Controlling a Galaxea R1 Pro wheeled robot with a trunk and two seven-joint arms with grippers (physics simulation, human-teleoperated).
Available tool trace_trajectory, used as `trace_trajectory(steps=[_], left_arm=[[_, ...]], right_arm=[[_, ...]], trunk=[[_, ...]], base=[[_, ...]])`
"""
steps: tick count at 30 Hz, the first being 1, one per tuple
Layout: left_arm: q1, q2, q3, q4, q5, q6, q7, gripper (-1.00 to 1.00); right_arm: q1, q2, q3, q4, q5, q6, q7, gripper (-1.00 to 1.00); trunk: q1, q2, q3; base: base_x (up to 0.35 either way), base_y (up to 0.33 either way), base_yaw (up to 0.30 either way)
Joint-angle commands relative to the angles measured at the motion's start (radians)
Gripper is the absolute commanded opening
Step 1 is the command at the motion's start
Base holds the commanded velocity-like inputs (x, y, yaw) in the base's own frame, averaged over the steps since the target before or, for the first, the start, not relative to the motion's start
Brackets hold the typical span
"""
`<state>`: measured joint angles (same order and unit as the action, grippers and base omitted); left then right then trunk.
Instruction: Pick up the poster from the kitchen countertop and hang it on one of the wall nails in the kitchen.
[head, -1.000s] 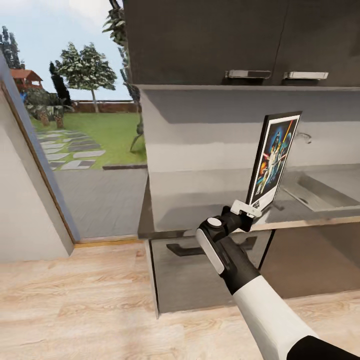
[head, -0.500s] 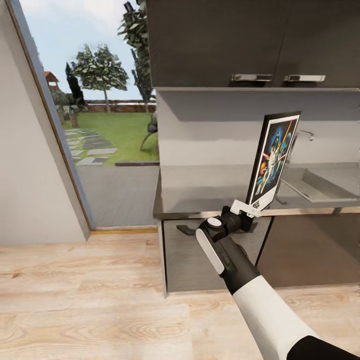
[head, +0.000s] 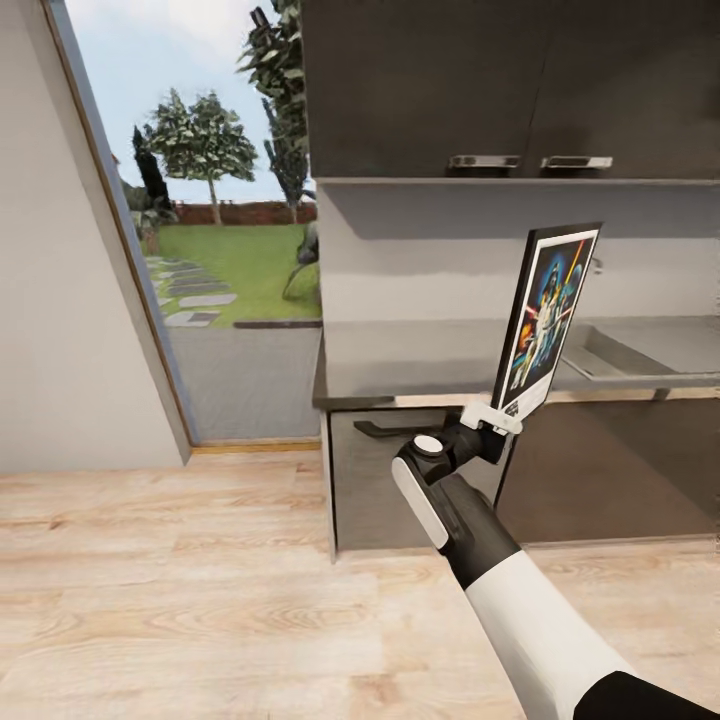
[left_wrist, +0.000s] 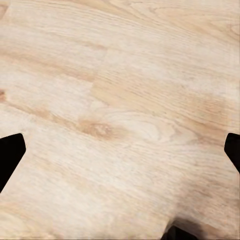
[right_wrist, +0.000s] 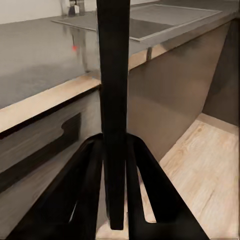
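Right gripper (head: 497, 418): jaws clamped on the lower edge of the poster (head: 545, 313), held upright and clear of the table (head: 420, 365), in front of its front edge and beside the sink (head: 625, 355); in the right wrist view the poster (right_wrist: 114, 100) stands edge-on between the fingers (right_wrist: 90, 185). Left gripper (left_wrist: 120, 150): jaws spread wide, holding nothing, above the wood floor (left_wrist: 120, 90). Surroundings: dark cabinets (head: 480, 80) above the table, window (head: 215, 200) past its end.

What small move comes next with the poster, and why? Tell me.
Probably keep turning the base to search the kitchen walls for a nail. The right tool is shut on the poster, held upright by its bottom edge, off the countertop. I can make out no nail on the grey wall.
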<state>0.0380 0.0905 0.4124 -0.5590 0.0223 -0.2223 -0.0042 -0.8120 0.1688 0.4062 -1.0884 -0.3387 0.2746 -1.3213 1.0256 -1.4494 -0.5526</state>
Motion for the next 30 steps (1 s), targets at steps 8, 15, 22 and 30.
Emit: trace_trajectory(steps=[8, 15, 22, 30], left_arm=[[0.0, 0.0, -0.001, 0.0, 0.002, 0.0, 0.0, 1.0], [0.0, 0.0, -0.001, -0.002, 0.002, 0.0, 0.0, 1.0], [0.0, 0.008, 0.0, -0.001, 0.002, 0.0, 0.0, 1.0], [0.0, 0.009, 0.0, 0.0, 0.002, 0.0, 0.0, 1.0]], right_arm=[[-0.001, 0.0, 0.037, 0.0, -0.005, 0.008, -0.003, -1.0], [-0.001, 0.0, 0.063, 0.001, -0.005, 0.008, -0.003, -1.0], [-0.001, 0.0, 0.066, 0.001, -0.005, 0.008, -0.003, -1.0], [-0.001, 0.0, 0.071, 0.001, -0.005, 0.008, -0.003, -1.0]], trunk=[[-0.001, -0.001, -0.003], [-0.001, -0.001, -0.007], [-0.001, -0.001, -0.012], [-0.001, -0.001, -0.018]], base=[[-0.182, 0.0, 0.097], [-0.062, 0.04, 0.234], [-0.201, 0.184, 0.251], [-0.236, 0.209, 0.252]])
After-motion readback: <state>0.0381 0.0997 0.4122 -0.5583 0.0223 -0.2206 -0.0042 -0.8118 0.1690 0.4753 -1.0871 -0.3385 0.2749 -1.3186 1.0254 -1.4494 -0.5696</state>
